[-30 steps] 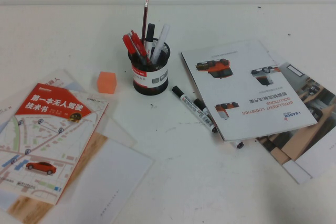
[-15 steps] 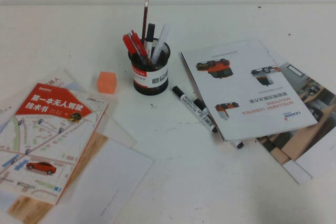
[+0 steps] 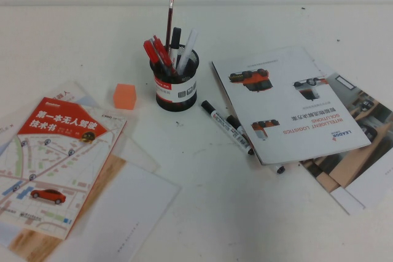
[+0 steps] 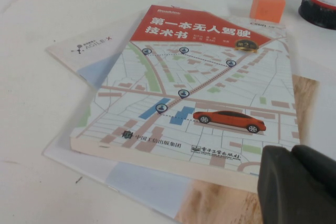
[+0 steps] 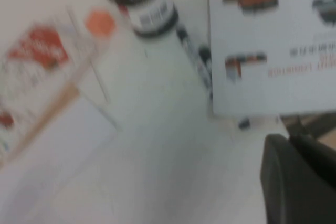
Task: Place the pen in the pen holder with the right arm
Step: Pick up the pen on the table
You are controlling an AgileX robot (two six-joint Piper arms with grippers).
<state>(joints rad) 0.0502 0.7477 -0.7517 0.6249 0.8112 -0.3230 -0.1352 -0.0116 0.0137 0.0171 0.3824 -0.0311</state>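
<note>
Two black-capped white markers lie at four o'clock of the black wire-mesh pen holder (image 3: 176,88); right gripper (image 5: 302,182), shut and empty, should open over the nearer pen (image 3: 226,127). Left gripper (image 4: 299,184) hangs in front of the map-covered book (image 4: 199,93), shut and empty.

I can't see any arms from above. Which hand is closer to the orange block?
Left. The left hand hovers in front of the map book near the orange block; the right hand hangs farther off, past the brochure.

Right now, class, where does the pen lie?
In the high view, the pen lies flat on the table right of centre, between the pen holder and the white brochure, beside a second marker.
</note>
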